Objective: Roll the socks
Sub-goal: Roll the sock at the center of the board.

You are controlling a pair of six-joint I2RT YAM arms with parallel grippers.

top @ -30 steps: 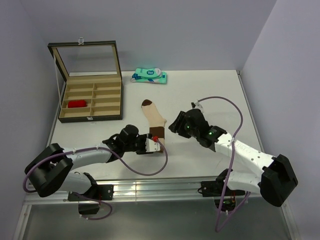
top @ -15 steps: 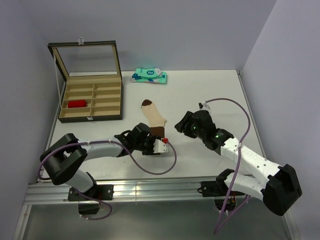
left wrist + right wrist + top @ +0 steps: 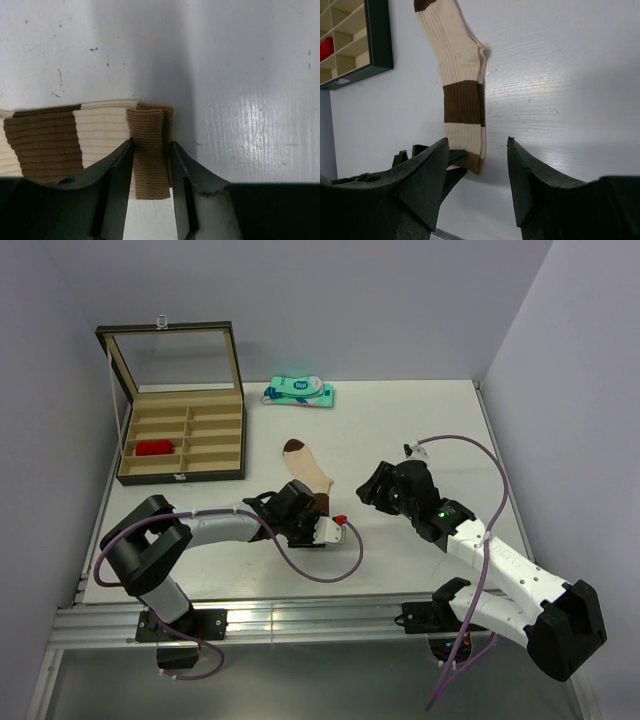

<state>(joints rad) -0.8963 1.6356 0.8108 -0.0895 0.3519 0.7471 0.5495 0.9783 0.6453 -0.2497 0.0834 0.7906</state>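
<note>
Beige sock (image 3: pixel 308 472) lies flat on the table (image 3: pixel 420 430), just to the right of the compartment box (image 3: pixel 180 478) and apart from it. We note that its brown toe sits beside the near half of the box. The banded cuff end runs on past the box's front edge, toward the arm bases.

Left wrist view: the brown cuff is lying flat as the sock's end, next to the cream band. The left gripper (image 3: pixel 152 150) has one finger on each side of this cuff, and is closing but not yet clamped on it. The sock is still unrolled.

The right gripper (image 3: pixel 372 487) sits farther right of the box than the sock, near the cuff end. Its jaws are part open with nothing between them. In its wrist view the sock lies beyond the fingertips, not touched by them. The tips are well above the table.

Red sock (image 3: pixel 153 448) lies in a left-column compartment of the box. The box lid stands open. A teal-and-white packet (image 3: pixel 298 392) lies behind the box, off its far right corner.
</note>
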